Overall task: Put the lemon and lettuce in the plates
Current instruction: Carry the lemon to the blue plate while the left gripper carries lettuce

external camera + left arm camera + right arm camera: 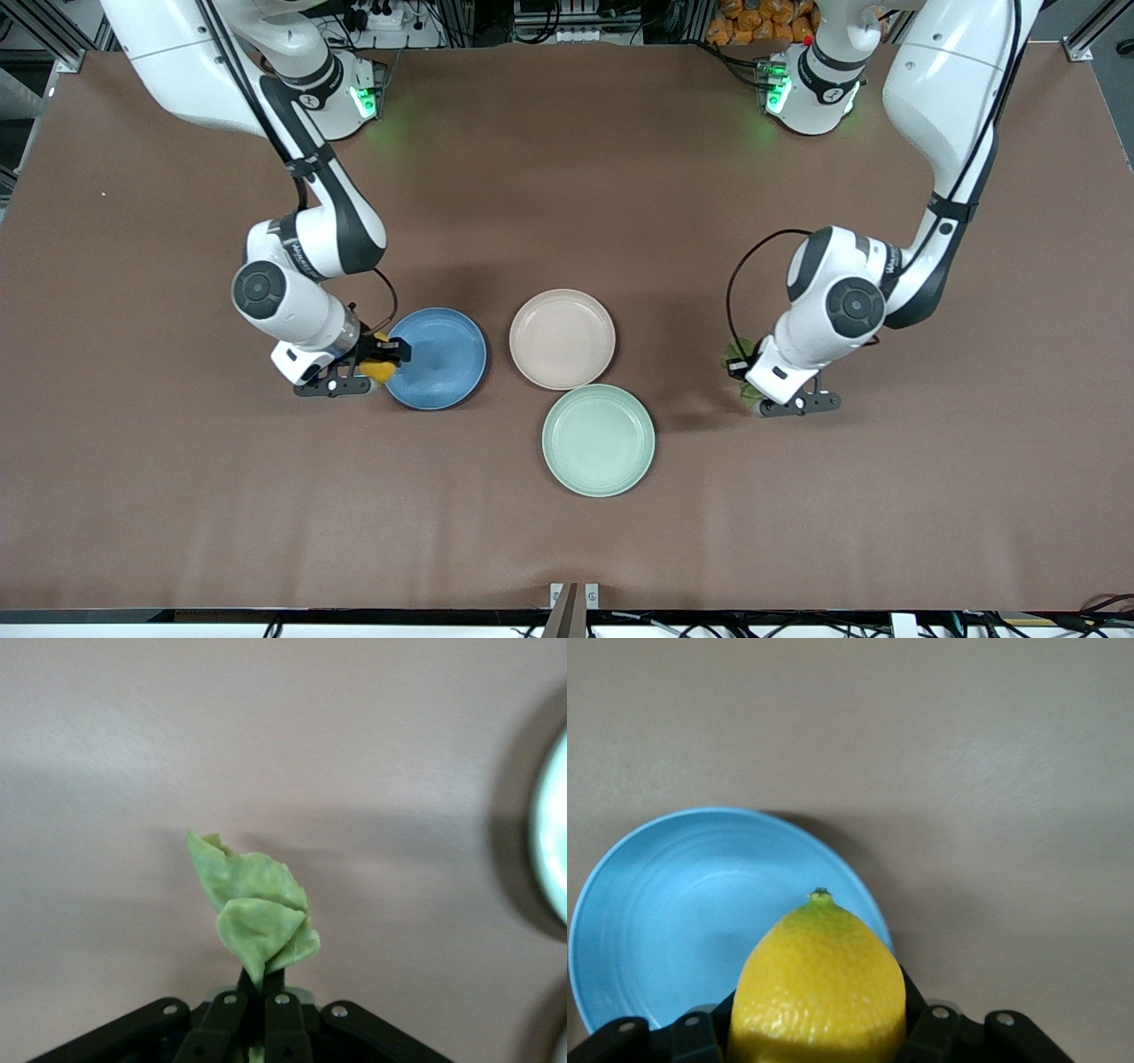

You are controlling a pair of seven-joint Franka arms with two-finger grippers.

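Right claw [379, 359] clamps lemon [381, 369] by blue plate [443, 363] | left claw [742, 377] clamps lettuce [740, 354] over table

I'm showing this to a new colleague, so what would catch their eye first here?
Probably the right gripper shut on the small oval yellow lemon at the edge of the round blue plate. Next, the left gripper pinching the wrinkly green lettuce leaf above the brown table, toward the left arm's end.
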